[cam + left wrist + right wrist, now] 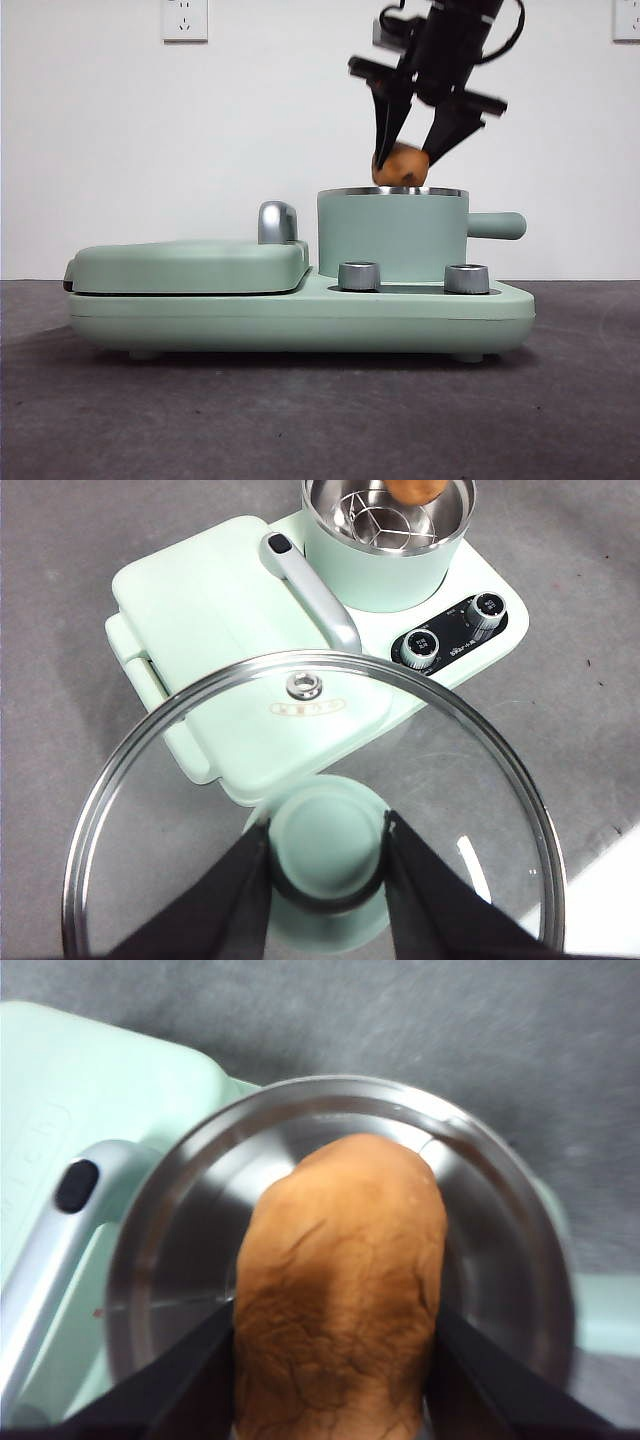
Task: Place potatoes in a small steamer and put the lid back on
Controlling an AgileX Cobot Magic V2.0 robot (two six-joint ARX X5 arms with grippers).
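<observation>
- Behind our dark, grainy counter [320,420] rises a plain white wall.
- Our right gripper [413,150] has its jaws closed on one oval, wrinkled tan potato [400,165], held just above the steel rim of the single mint-green cylindrical steamer [392,235].
- Our left gripper [327,865] pinches the mint knob of one round glass lid [180,810], steel-rimmed, held off to the side of the appliance.
- Two ribbed metal dials [360,276] sit in front of the steamer.
</observation>
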